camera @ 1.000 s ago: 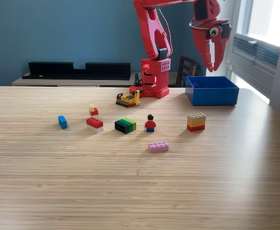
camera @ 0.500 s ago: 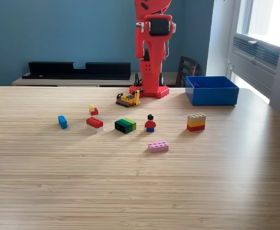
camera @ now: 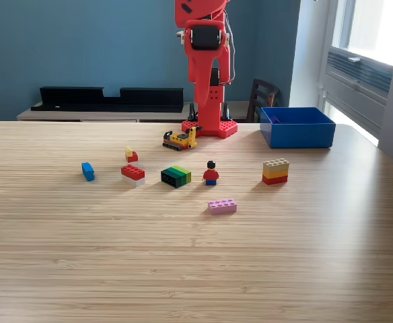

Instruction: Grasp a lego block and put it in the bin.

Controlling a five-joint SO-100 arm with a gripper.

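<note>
The bin (camera: 297,127) sits at about 2 o'clock on the table (camera: 196,269), near the far edge on the exterior view's right, just beside my base (camera: 210,126). A second ago my gripper hung shut above it; half a second ago I had swung to face the camera, and now my arm (camera: 206,60) stands upright over the base, rotated a touch further toward the exterior view's left. The gripper is in view in front of the base, though I cannot tell whether it is wide or narrow, and I can see nothing held in it. I judge that a drop at the bin is finished and I am turning back for another piece. Nothing on the table has moved: the pink block (camera: 222,206) near the centre, the stacked block (camera: 275,171) at 3 o'clock, the green block (camera: 175,176), the figure (camera: 211,173), the red block (camera: 133,173) and the blue block (camera: 87,171) at 9 o'clock all lie where they were. Any of them is open for the next reach.
</note>
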